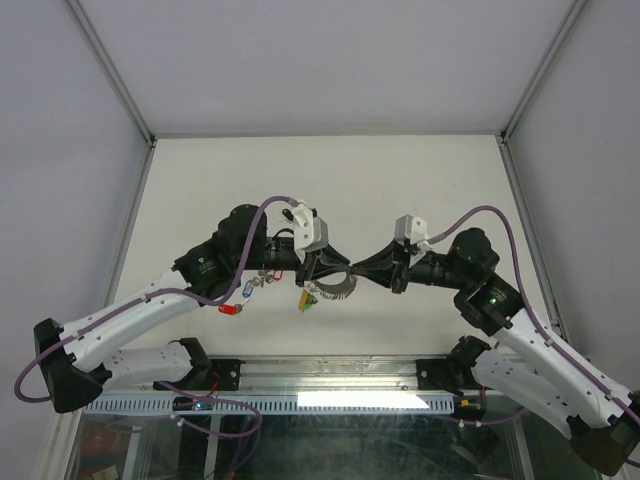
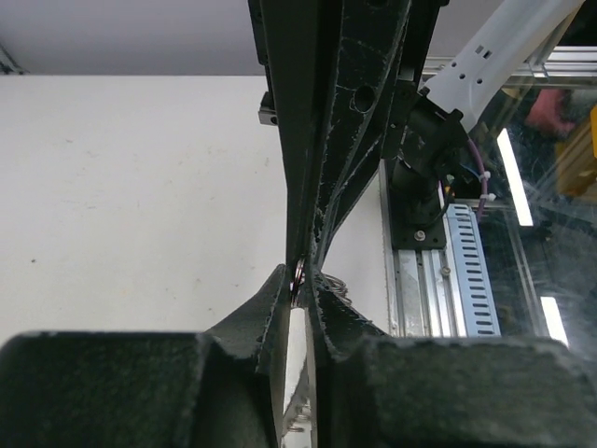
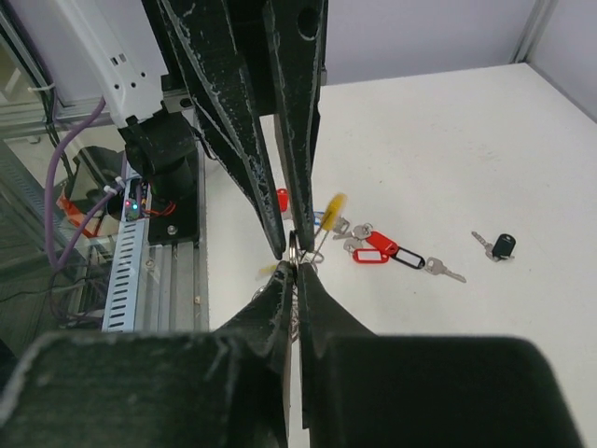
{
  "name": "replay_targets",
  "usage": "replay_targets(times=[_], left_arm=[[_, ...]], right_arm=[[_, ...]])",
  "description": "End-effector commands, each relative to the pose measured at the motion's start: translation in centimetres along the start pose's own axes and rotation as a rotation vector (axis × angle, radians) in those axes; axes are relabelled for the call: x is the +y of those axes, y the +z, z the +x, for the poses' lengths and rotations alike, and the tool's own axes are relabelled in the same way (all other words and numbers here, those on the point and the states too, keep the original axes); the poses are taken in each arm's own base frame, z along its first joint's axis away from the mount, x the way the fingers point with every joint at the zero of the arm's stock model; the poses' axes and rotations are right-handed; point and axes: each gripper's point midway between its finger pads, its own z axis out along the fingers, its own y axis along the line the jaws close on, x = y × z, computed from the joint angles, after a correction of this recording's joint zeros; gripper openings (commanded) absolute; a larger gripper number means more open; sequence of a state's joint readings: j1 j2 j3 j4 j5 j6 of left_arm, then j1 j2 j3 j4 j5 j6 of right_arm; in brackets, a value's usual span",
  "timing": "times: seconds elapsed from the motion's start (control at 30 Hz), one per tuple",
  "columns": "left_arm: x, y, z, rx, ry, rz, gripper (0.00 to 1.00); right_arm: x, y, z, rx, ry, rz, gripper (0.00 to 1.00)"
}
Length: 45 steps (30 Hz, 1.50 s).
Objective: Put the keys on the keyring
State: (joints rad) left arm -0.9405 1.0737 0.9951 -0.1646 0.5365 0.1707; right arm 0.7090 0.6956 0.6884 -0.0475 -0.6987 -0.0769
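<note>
Well to the left of the keyring (image 3: 294,245), loose keys (image 1: 238,298) with red and blue tags lie on the table (image 1: 400,180), not yet threaded. Just left of the keyring, my left gripper (image 2: 297,283) has its fingers slightly apart around the wire. A yellow-tagged key (image 1: 305,300) seems to hang just under the keyring, though it is blurred in the right wrist view. Just right of the keyring, my right gripper (image 3: 295,265) meets the left one tip to tip, its fingers squeezed onto the wire. The keyring therefore sits in the air above the table, pinched only by my right gripper. What worries me is such a thin wire held between narrow tips. If either arm pulls or twists out of step with the other, I judge the keyring could spring free and drop, taking the hanging key with it. With both tips crowded on one spot I cannot see the split in the wire, so any attempt to pry it open could miss.
</note>
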Motion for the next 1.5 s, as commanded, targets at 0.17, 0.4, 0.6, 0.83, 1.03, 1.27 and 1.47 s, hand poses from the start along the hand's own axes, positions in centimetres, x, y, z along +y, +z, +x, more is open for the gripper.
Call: replay_targets(times=[0.17, 0.4, 0.6, 0.83, 1.03, 1.27, 1.47], left_arm=[[0.4, -3.7, -8.9, -0.259, 0.071, -0.122, 0.31], [0.2, -3.8, -7.8, -0.246, 0.040, -0.124, 0.28], [0.2, -3.7, -7.5, -0.248, 0.037, -0.120, 0.28], [-1.6, -3.8, -8.2, -0.288, 0.043, -0.026, 0.28], [-2.4, -3.6, -8.9, -0.317, 0.043, 0.022, 0.27], [-2.3, -4.8, -9.9, -0.334, 0.065, -0.015, 0.26], [-1.8, -6.1, -9.8, -0.328, 0.068, -0.090, 0.23]], right_arm=[[1.2, 0.0, -5.1, -0.216, -0.048, -0.036, 0.00], [1.2, -0.3, -6.5, -0.318, -0.020, -0.021, 0.00], [1.7, -0.9, -7.5, -0.377, -0.024, -0.028, 0.00], [2.1, -1.4, -8.6, -0.438, -0.041, -0.033, 0.00], [2.4, -1.7, -9.6, -0.491, -0.110, -0.044, 0.00], [1.1, -2.0, -10.8, -0.539, -0.266, 0.041, 0.00], [0.9, -1.7, -10.8, -0.521, -0.276, 0.039, 0.00]])
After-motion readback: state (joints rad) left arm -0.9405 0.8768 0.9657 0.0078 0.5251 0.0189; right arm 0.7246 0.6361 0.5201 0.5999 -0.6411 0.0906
